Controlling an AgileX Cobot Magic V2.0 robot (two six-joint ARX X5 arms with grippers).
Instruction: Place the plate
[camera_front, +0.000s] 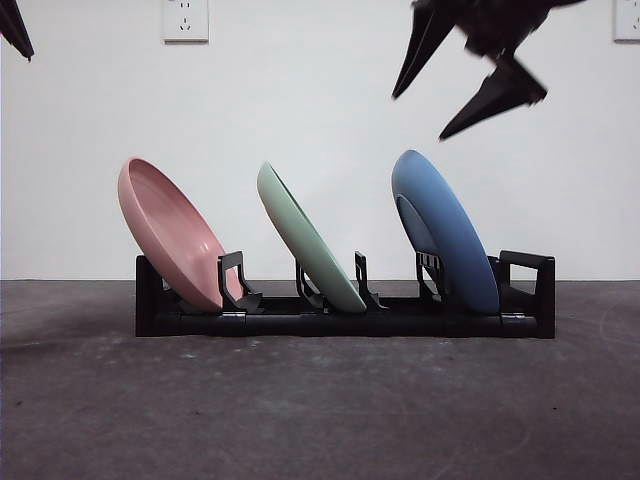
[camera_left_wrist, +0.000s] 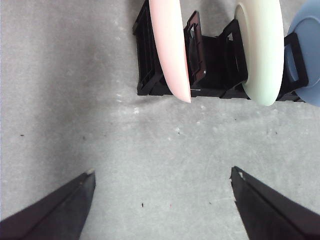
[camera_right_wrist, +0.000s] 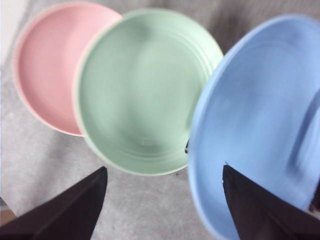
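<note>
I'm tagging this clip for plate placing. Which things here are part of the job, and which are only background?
Part of the job:
round blue plate
round green plate
round pink plate
black plastic dish rack
right gripper, jaws open, above the blue plate

Background:
left gripper, jaws open
white wall socket
grey table

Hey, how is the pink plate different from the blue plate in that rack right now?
The pink plate sits at one end of the black rack, the blue plate at the other, with the green plate between them. The open right gripper hangs above the blue plate; nothing is over the pink one. Both lean the same way in their slots and look alike in size and shape.
</note>
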